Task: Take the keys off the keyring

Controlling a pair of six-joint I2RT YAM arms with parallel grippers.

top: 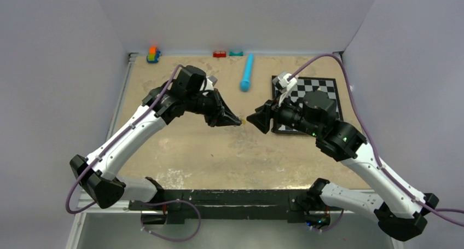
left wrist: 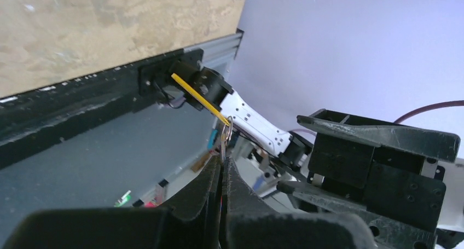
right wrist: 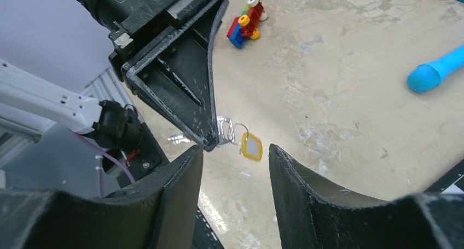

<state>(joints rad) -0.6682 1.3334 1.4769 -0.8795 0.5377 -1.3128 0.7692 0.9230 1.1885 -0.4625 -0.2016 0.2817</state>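
1. The left gripper has its black, wedge-shaped fingers pressed together, pinching the keyring at their very tips.
2. The keyring is a thin, glinting loop of silvery wire. It is held in the air above the table, between the two grippers. We cannot tell single keys from the ring's own metal.
3. A tag hangs from the ring: a flat rounded square with a yellow plastic frame and a pale middle. From the right wrist we see its face, and it points down and right, away from the left fingers. From the left wrist it is edge-on, a thin yellow line running up and left from the ring.
4. The right gripper stands spread. Its matte black fingers touch nothing, and their tips are near the left gripper's.
5. The table is tan, mottled and scuffed. On it lie a smooth blue cylinder, a black-and-white chessboard under the right arm, and bright toy bricks near the far edge.
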